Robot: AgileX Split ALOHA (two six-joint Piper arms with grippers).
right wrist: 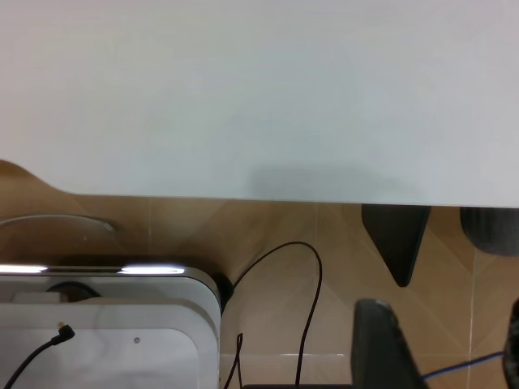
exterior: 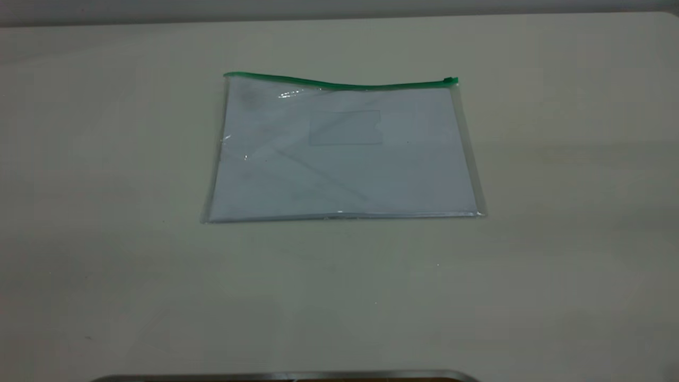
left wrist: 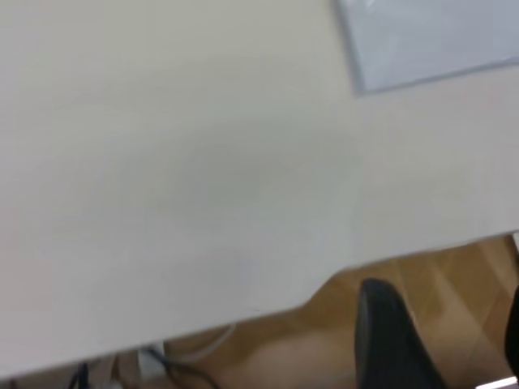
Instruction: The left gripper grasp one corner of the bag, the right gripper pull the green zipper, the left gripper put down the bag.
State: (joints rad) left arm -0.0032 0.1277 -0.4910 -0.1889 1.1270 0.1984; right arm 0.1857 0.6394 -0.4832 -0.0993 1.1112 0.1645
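The bag point(exterior: 345, 154) lies flat on the table, a clear pouch with white paper and a small card pocket point(exterior: 345, 127). The green zipper point(exterior: 339, 84) runs along its far edge, with the slider tab point(exterior: 450, 80) at the right end. Neither gripper shows in the exterior view. In the left wrist view, the left gripper point(left wrist: 450, 340) is open and empty past the table edge, over the floor, with one corner of the bag point(left wrist: 430, 40) far off. In the right wrist view, the right gripper point(right wrist: 446, 348) is open and empty, also off the table edge; the bag is out of that view.
The cream table point(exterior: 106, 239) surrounds the bag. A metal-rimmed edge point(exterior: 286, 376) sits at the near side. Beyond the table edge point(right wrist: 243, 194) lie a wooden floor, a white device point(right wrist: 105, 324), black cables point(right wrist: 312, 300) and a dark leg point(right wrist: 397, 239).
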